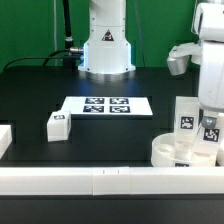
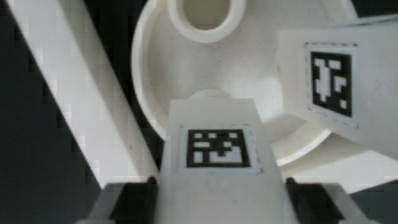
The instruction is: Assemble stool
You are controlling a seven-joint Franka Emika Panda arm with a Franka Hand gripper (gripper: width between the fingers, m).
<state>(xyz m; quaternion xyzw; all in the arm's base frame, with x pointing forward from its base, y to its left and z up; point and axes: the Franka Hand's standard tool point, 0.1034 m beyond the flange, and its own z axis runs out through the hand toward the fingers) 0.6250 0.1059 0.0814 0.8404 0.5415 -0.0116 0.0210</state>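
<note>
While the gripper (image 2: 222, 198) stands about half open, its fingers (image 2: 128, 203) sit on either side of a white leg (image 2: 222, 135), and the jaws look pressed against the leg's two flanks. That reads as a grip rather than a hover. The wrist view does not show the contact line sharply, so this is a judgement.

The leg runs out from the jaws, with its long axis tilted from the gripper's own reach. In the exterior view it leans under the arm, its lower end toward the left, and its tagged face shows to both cameras. Its lower end meets the round seat (image 2: 178, 70) near the rim. Whether it is fully home in a socket or only resting at the mouth cannot be told. The coming move turns on this relation. The leg has to come plumb over its socket, so any push or twist should follow that vertical axis.

Just beside it a second leg (image 2: 338, 80) stands upright on the same seat, close enough to be knocked by a sideways drift. Across the seat an open socket (image 2: 205, 12) waits. A border rail (image 2: 80, 90) runs alongside the seat. Well apart, toward the exterior view's left, a loose leg (image 1: 57, 125) lies near the marker board (image 1: 107, 105).
</note>
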